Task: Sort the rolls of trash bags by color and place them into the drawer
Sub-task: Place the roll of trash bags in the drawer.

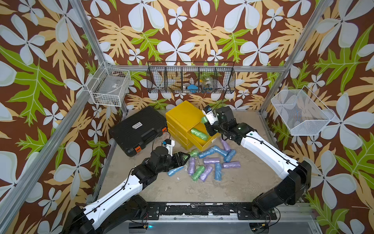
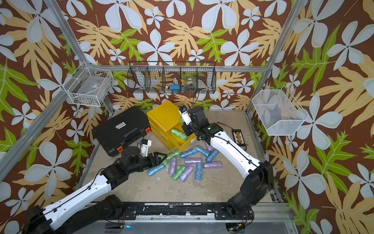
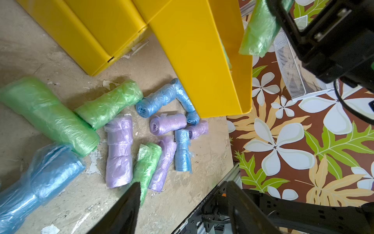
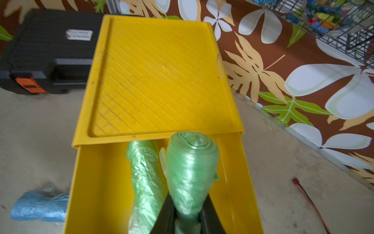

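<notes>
Rolls of trash bags: green roll gripped above the open yellow drawer, not yet released.

I find the right gripper clamped narrow on one end of that roll, the rest jutting forward past its fingertips; a second green roll lies below and just beside it. The left gripper stands wide and empty, the loose rolls just ahead of its fingertips. Risks, in my judgement: let go from this height, the roll may land on its neighbour and tip over the rim; slack film may cling to a finger and drag it back out; the left gripper may scatter the loose rolls.
</notes>
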### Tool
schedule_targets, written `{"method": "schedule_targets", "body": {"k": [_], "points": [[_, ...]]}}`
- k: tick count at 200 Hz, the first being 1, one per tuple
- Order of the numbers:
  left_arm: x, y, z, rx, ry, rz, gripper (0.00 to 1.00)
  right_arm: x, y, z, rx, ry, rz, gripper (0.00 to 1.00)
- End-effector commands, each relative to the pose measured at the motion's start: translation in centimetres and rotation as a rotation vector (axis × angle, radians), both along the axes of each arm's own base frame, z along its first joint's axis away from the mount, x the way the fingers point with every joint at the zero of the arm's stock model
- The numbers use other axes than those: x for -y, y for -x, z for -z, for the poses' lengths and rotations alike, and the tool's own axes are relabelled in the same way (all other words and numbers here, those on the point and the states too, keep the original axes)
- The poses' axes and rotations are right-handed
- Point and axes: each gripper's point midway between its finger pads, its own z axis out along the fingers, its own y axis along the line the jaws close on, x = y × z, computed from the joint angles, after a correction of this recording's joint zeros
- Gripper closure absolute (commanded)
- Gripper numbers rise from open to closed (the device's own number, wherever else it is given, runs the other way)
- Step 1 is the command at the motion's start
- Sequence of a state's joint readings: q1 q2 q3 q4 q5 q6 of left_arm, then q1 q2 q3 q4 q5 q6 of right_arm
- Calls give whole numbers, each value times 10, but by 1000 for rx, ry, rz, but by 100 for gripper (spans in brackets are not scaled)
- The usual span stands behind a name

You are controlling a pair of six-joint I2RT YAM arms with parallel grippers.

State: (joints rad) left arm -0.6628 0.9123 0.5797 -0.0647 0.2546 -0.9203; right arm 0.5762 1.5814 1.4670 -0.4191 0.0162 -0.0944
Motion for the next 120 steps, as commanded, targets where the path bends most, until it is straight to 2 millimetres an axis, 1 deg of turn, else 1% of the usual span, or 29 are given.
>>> {"method": "schedule_targets", "body": {"k": [1,29,56,83,120], "points": [[3,1,-1,6,30,11,31,7,-11,7,35,77,27,86],[3,3,6,-5,29,18,31,1,-11,25,-11,93,-1,85],[5,3,8,-4,29,29,31,0,-13,43,-64,129,-8,84],[4,2,12,-5,12,30,31,-10,-9,42,-88,77,-37,75],[5,1,21,-16,-15,38,31,-19,-4,25,-93,-11,-56,65]]}}
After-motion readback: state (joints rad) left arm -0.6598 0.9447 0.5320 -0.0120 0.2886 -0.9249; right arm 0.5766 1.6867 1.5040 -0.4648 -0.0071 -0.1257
